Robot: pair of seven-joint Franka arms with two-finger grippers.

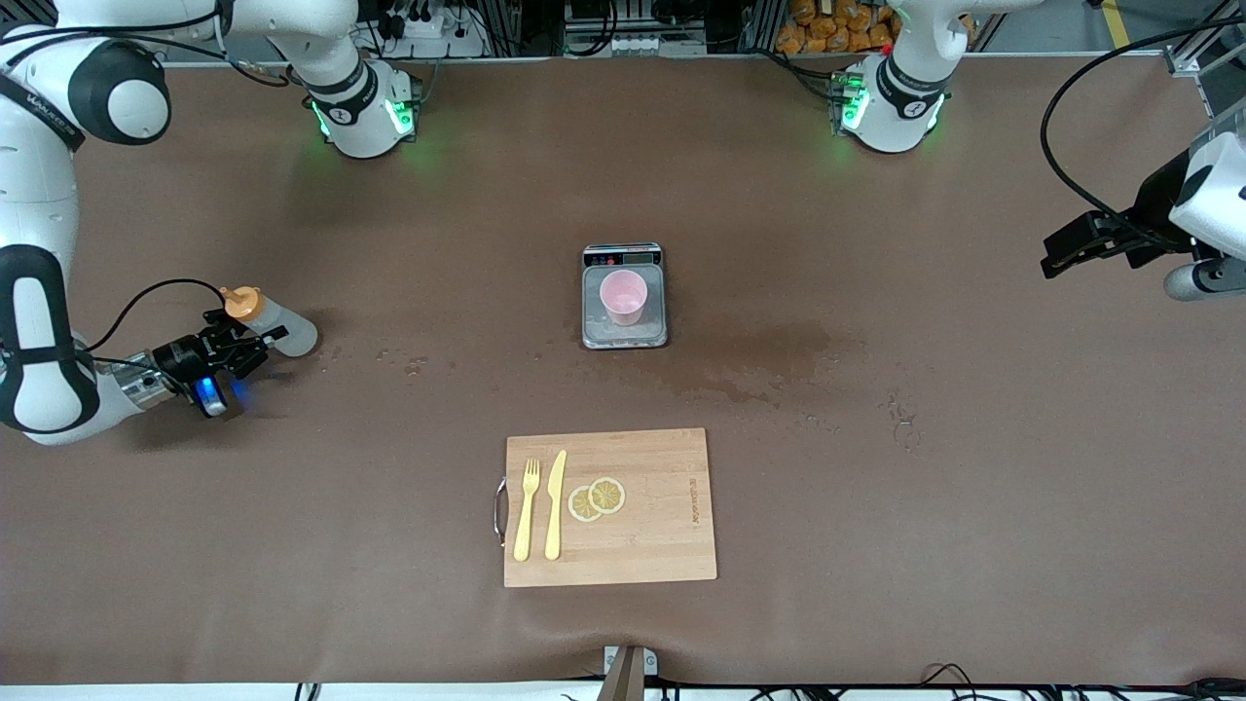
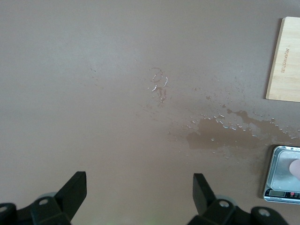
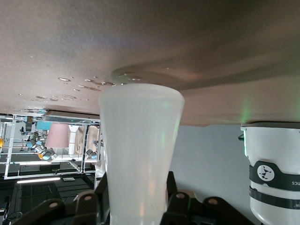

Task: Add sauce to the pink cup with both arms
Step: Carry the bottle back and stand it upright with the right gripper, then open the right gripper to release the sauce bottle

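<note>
The sauce bottle (image 1: 277,324), translucent whitish with an orange cap (image 1: 241,302), is upright and low at the right arm's end of the table. My right gripper (image 1: 237,348) is shut on its body. In the right wrist view the bottle (image 3: 140,150) fills the gap between the fingers (image 3: 174,190). The pink cup (image 1: 623,297) stands upright on a small scale (image 1: 596,334) at the table's middle. My left gripper (image 1: 1056,255) hangs open and empty above the left arm's end of the table, and waits. In the left wrist view this gripper (image 2: 139,194) holds nothing.
A wooden cutting board (image 1: 662,545) lies nearer to the front camera than the scale, with a yellow fork (image 1: 527,511), a yellow knife (image 1: 555,506) and two lemon slices (image 1: 597,498). A wet patch (image 1: 769,365) lies beside the scale, toward the left arm's end.
</note>
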